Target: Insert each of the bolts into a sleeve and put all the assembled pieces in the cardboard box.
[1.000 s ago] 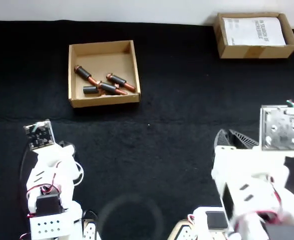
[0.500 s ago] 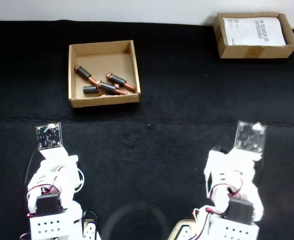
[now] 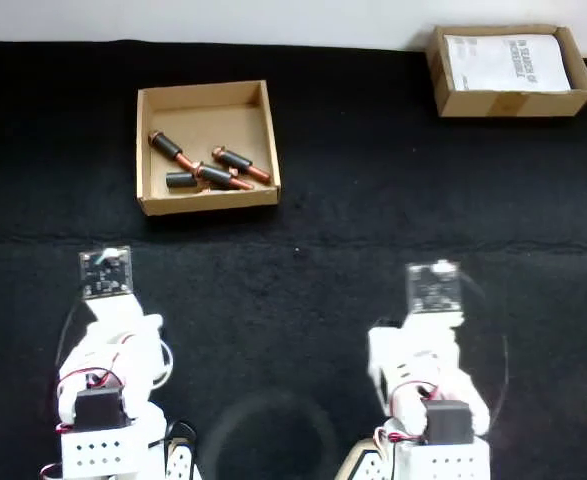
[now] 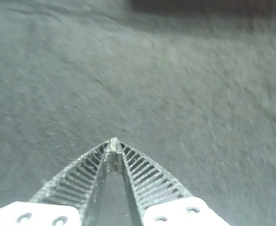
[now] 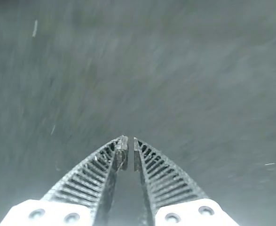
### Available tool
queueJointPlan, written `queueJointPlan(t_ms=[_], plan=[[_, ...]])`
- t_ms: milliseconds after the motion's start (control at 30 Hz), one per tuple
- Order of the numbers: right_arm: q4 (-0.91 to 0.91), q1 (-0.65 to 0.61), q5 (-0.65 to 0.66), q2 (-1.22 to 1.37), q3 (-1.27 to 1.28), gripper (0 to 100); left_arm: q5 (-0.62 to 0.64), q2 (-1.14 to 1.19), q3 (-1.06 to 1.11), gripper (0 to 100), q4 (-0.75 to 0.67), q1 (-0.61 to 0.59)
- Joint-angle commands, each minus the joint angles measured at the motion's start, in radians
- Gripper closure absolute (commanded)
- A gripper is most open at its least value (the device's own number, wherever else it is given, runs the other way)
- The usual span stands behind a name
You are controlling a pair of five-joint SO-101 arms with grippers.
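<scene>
Black cloth covers the surface (image 3: 373, 210); the cardboard box (image 3: 205, 201) holds the sleeved bolts (image 3: 223, 177). The left claw (image 4: 113, 147) is closed and empty, the right claw (image 5: 128, 147) all but closed, also empty. The task looks finished, so no further move seems needed.

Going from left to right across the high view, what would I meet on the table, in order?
white arm → cardboard box holding sleeved bolts → second white arm → far box with a printed sheet in it
</scene>
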Motion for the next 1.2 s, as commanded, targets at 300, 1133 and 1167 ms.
queueJointPlan(t_ms=[300,1133,1167], plan=[[0.050,-0.039,-0.006,-0.012,0.176,98.8,-0.005,-0.005,0.018,99,0.170,0.091],[0.064,-0.038,-0.054,-0.010,0.173,98.8,-0.003,-0.005,0.018,99,0.170,0.090],[0.064,-0.038,-0.054,-0.010,0.173,98.8,-0.003,-0.005,0.018,99,0.170,0.090]])
